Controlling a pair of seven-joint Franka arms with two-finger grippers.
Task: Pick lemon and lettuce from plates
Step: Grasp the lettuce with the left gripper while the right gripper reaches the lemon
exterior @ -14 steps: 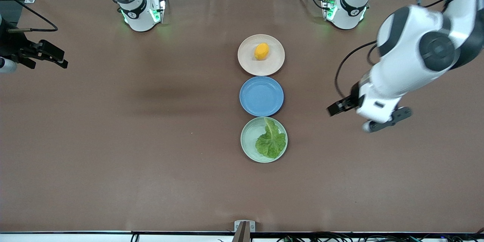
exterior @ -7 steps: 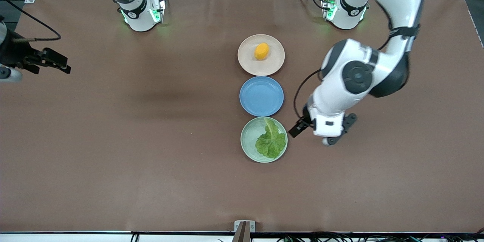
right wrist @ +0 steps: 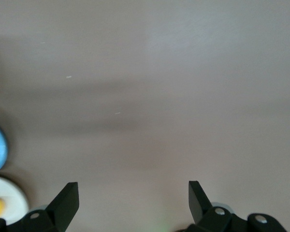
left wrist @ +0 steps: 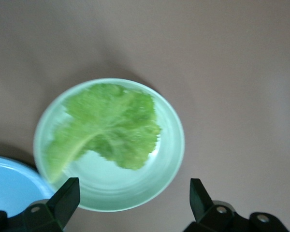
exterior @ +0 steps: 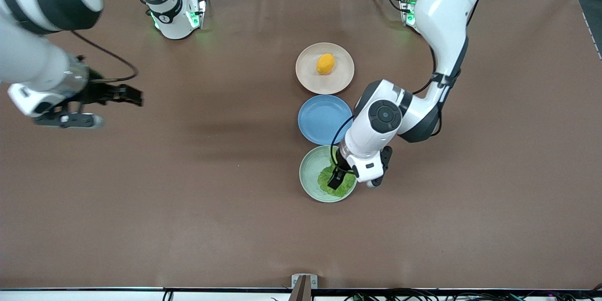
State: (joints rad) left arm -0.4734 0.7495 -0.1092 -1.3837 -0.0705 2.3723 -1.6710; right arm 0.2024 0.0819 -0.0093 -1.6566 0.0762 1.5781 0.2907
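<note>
Left gripper (exterior: 339, 179) over the crinkly green lettuce leaf (left wrist: 108, 128)
Its fingers stand apart above the pale mint round plate (exterior: 308, 176); the right gripper (exterior: 134, 95), also spread, hangs over bare brown table (exterior: 188, 197).

So the brown table (exterior: 188, 197) has three plates lined up mid-table: beige plate (exterior: 306, 80) toward the robots' edge, blue plate (exterior: 315, 120) between, green plate (exterior: 308, 174) nearest the camera's edge.
</note>
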